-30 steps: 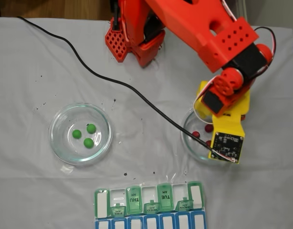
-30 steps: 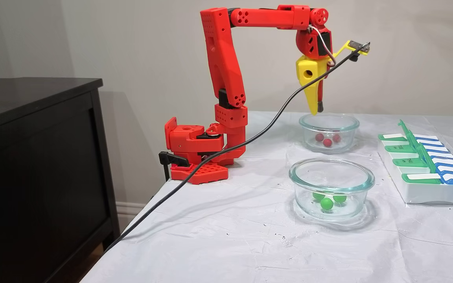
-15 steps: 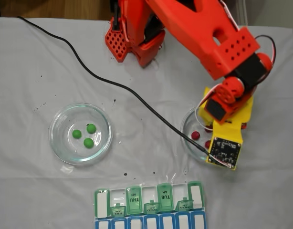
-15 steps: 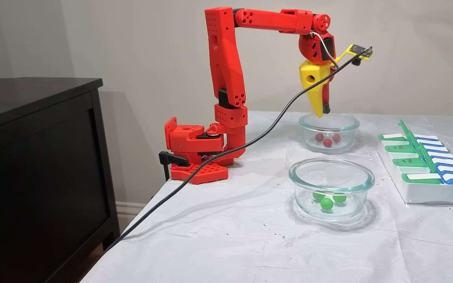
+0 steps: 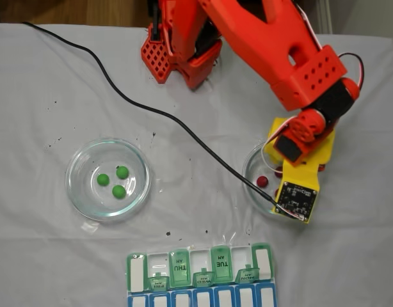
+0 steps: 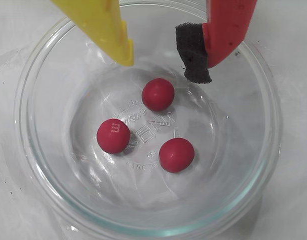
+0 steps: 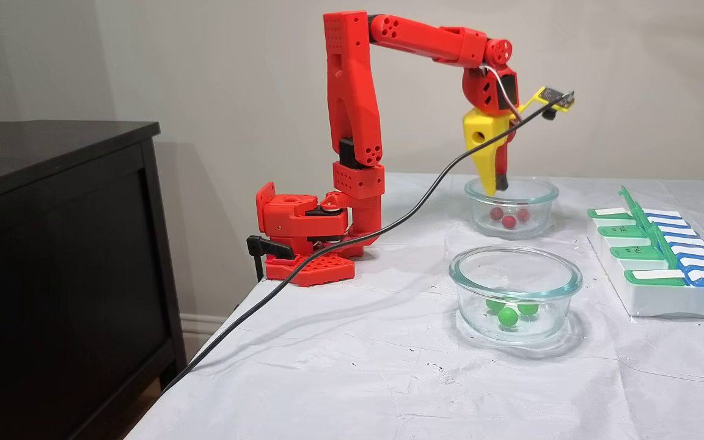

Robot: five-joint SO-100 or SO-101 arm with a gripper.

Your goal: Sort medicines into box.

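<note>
Three dark red medicines [image 6: 158, 94] [image 7: 509, 221] lie in the far glass dish [image 6: 38, 165] [image 7: 471, 189]. My gripper [image 6: 161, 62] [image 7: 496, 186] hangs open just above them at the dish's rim, with nothing between the yellow finger and the red finger's black pad [image 6: 193, 60]. Three green medicines [image 5: 119, 191] [image 7: 507, 316] sit in the other glass dish [image 5: 72, 179] [image 7: 514, 272]. The box [image 5: 180, 265] [image 7: 663, 302] stands at the table's near edge in a fixed view, its green lids partly raised. One red medicine [image 5: 262, 181] shows beside the wrist.
A black cable [image 5: 158, 112] [image 7: 352, 235] runs across the white cloth from the wrist camera to the table's edge. The red arm base [image 7: 306, 235] stands at the back. A row of blue-and-white compartments [image 5: 203, 299] adjoins the green one. A black cabinet [image 7: 52, 244] stands beside the table.
The arm has lowered the gripper from just above the dish of red medicines down to its rim. The dishes, medicines and box have not moved.
</note>
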